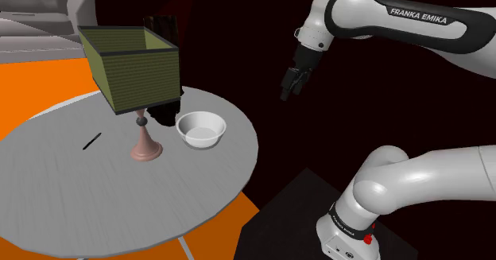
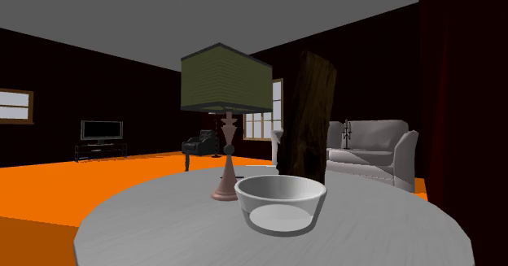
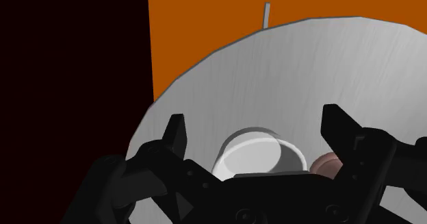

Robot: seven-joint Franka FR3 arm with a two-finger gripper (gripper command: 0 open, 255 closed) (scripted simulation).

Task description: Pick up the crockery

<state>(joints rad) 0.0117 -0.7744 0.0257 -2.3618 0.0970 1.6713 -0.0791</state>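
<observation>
The plain white round bowl (image 1: pixel 201 130) sits upright and empty on the round grey bench (image 1: pixel 95 203), on the side nearest the arm and not far in from that edge. Just beside it, toward the bench's middle, stands a table lamp with a pink turned foot (image 1: pixel 146 149) and a boxy olive-green shade (image 1: pixel 131 64). A dark brown upright slab (image 2: pixel 308 114) rises at the far edge behind both. A thin black pen-like stick (image 1: pixel 92 141) lies well apart, on the far side of the lamp from the bowl.

The white arm (image 1: pixel 397 16) hangs its jaws in the air beyond the bench's near edge, well apart from the bowl. In the wrist view they stand released and spread wide with nothing between them, and the bowl (image 3: pixel 256 151) shows far below, roughly centred in the gap, with the lamp's foot (image 3: pixel 327 164) close at its side.

The approach has not closed in, and the risks seem to lie in the descent. The lamp stands so near that a spread finger could catch its foot or shade and tip it. The bowl's wall looks smooth and sloped, so a grip over the rim that lands off-centre could squeeze it out sideways. With the edge close by, a nudge from a low finger could push the bowl toward the orange floor (image 1: pixel 32 91).
</observation>
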